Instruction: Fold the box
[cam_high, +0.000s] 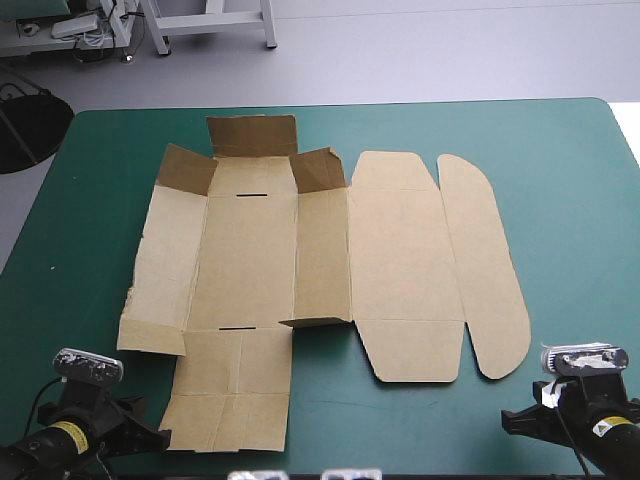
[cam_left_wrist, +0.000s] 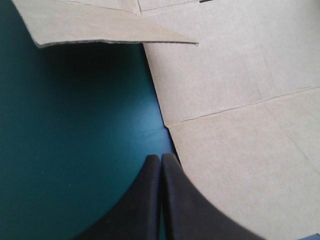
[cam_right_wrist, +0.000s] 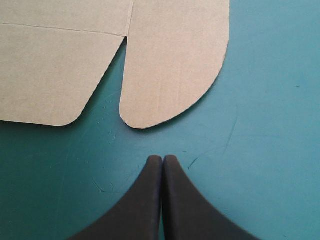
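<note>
The brown box (cam_high: 400, 260) lies as a cut sheet across the middle of the table. Its left part has short walls partly raised at the far end (cam_high: 252, 135) and one side wall (cam_high: 322, 255) standing. The lid panel and a rounded flap (cam_high: 485, 265) lie flat on the right. My left gripper (cam_high: 148, 436) sits shut at the near left, its tip (cam_left_wrist: 161, 157) at the edge of the near flap (cam_left_wrist: 240, 150). A lifted side flap (cam_left_wrist: 100, 27) lies ahead of it. My right gripper (cam_high: 520, 420) is shut over bare cover, its tip (cam_right_wrist: 162, 159) just short of the rounded flap's end (cam_right_wrist: 175, 65).
The teal-green cover (cam_high: 570, 190) shows as a broad strip to the right of the box, and a narrower one runs along the far edge. The table's near edge lies close behind both grippers.
</note>
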